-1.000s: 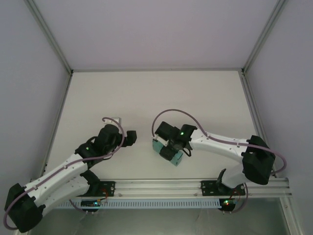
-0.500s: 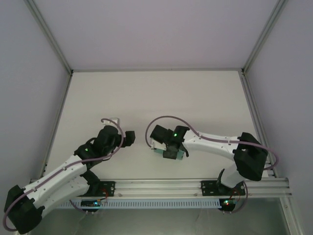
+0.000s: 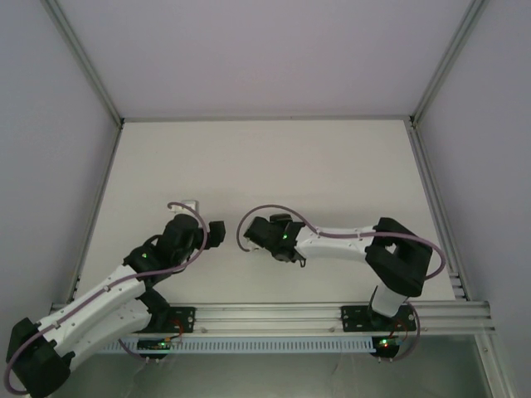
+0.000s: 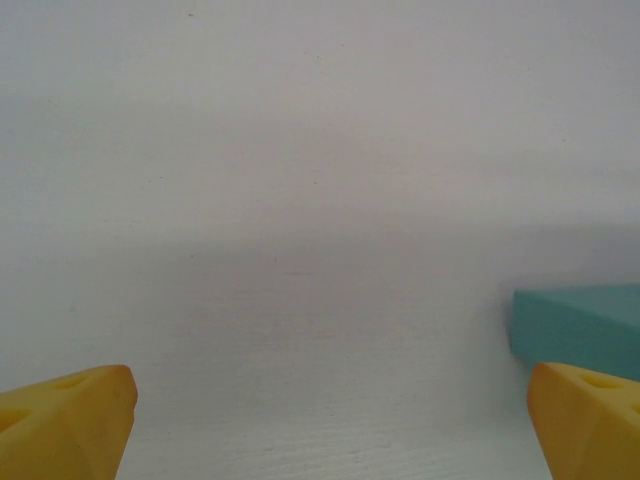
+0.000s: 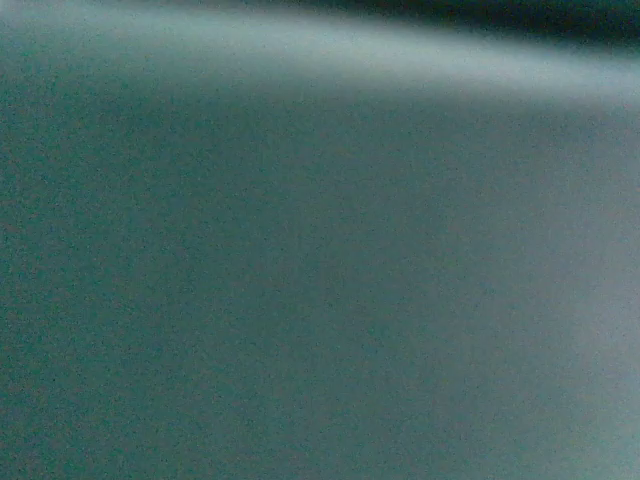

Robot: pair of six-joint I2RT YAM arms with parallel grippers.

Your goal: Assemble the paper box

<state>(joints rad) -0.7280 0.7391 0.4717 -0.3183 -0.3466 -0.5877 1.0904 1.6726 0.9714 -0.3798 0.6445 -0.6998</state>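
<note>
The paper box (image 4: 575, 325) is teal-green card; in the left wrist view one corner of it lies on the white table at the right edge, just beyond my right-hand yellow fingertip (image 4: 590, 415). My left gripper (image 4: 330, 420) is open wide with bare table between its fingers. From above, the left gripper (image 3: 217, 233) faces my right gripper (image 3: 264, 236) across a small gap. The right gripper sits low over the box and hides it. The right wrist view has teal card (image 5: 320, 260) pressed up close, and its fingers are hidden.
The white table (image 3: 265, 166) stretches away behind both arms. Aluminium frame posts run along its left and right sides. A rail (image 3: 274, 313) carrying the arm bases lines the near edge.
The right gripper has turned and moved a little away from the near edge, taking the box with it; the box, plainly seen a second ago, is now covered. The left arm has barely shifted.
</note>
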